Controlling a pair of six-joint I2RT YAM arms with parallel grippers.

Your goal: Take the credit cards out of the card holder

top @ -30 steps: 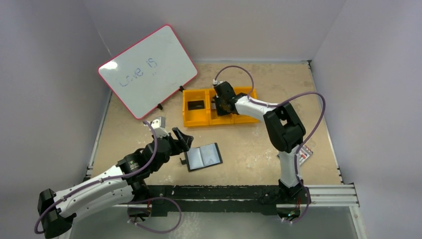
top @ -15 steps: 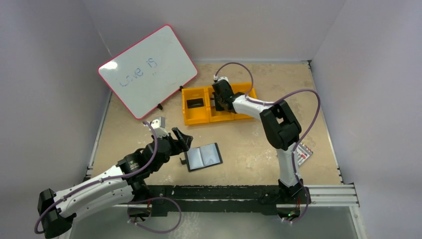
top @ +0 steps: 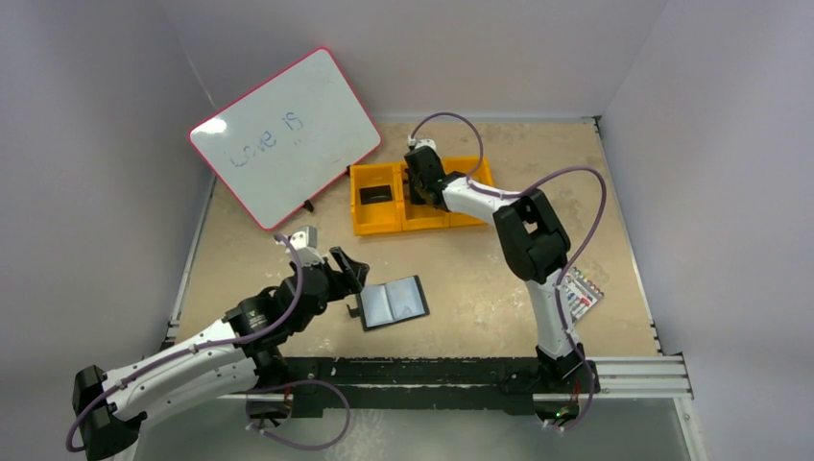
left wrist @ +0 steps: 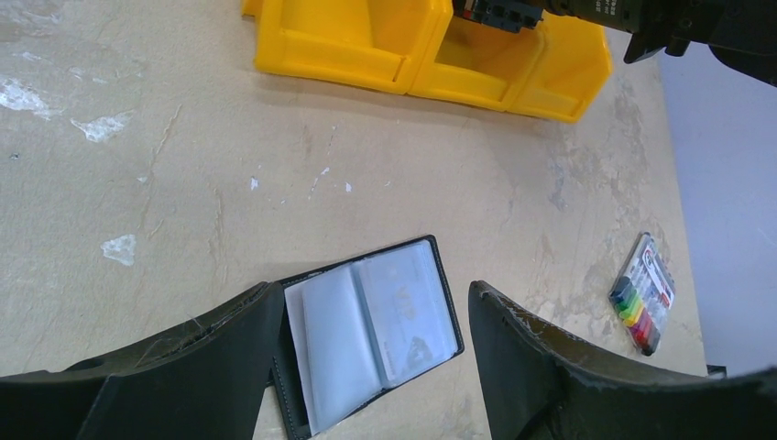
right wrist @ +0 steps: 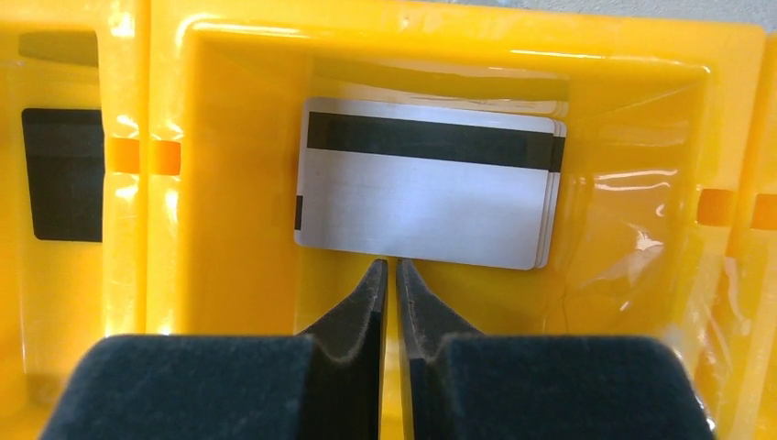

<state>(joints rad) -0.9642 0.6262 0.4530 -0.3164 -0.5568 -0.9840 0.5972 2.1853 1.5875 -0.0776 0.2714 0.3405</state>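
The black card holder [top: 394, 303] [left wrist: 366, 339] lies open on the table, clear sleeves up, and a pale card [left wrist: 408, 312] shows in its right sleeve. My left gripper [top: 350, 276] [left wrist: 374, 289] hangs open above it, one finger to each side, touching nothing. Several silvery credit cards [right wrist: 426, 192] with black stripes lie stacked in the middle compartment of the orange tray [top: 422, 226] [right wrist: 229, 229]. A black card [top: 376, 195] [right wrist: 64, 174] lies in the left compartment. My right gripper [top: 418, 182] [right wrist: 387, 266] is shut and empty, its tips at the stack's near edge.
A pack of coloured markers [top: 581, 293] [left wrist: 641, 293] lies at the right, near the right arm's base. A pink-framed whiteboard [top: 285, 134] leans at the back left. Walls close in the table on three sides.
My right gripper has moved a little toward the back over the tray, and the tray has shifted slightly that way. The arm's swing uncovered more of the markers. The left arm stayed put.
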